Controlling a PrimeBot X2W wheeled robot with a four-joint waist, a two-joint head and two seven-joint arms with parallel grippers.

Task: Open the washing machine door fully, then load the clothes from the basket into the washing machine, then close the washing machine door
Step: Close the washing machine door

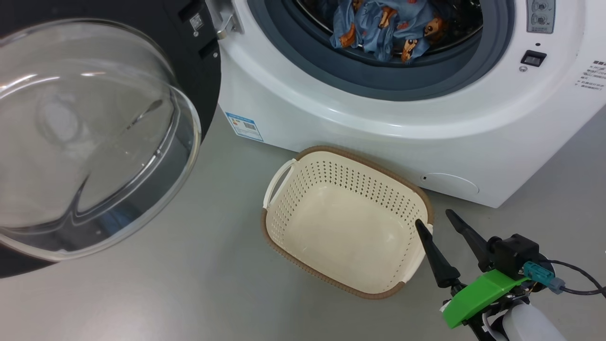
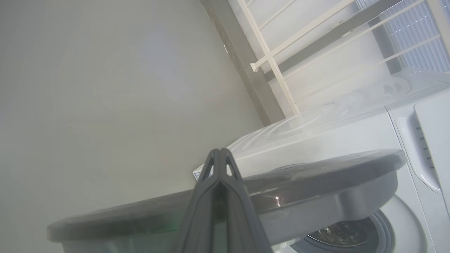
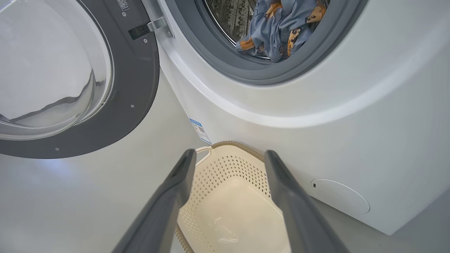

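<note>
Clothes [image 1: 378,28] sit inside the washing machine [image 1: 331,113] and the basket [image 1: 345,232] is empty, so I think the wide-open washing machine door [image 1: 90,142] on the left comes next, close by the pinched-together left tool [image 2: 219,151], while the spread-apart right tool [image 1: 434,218] hangs near the basket.

We see a laundry corner: a white washer [image 1: 360,118] stands on a bare grey floor [image 1: 165,293] by a plain pale wall [image 2: 105,80], with a basket [image 1: 360,182] before it and a cream rack [image 2: 272,66] near. Whether home or test room, we cannot tell.
</note>
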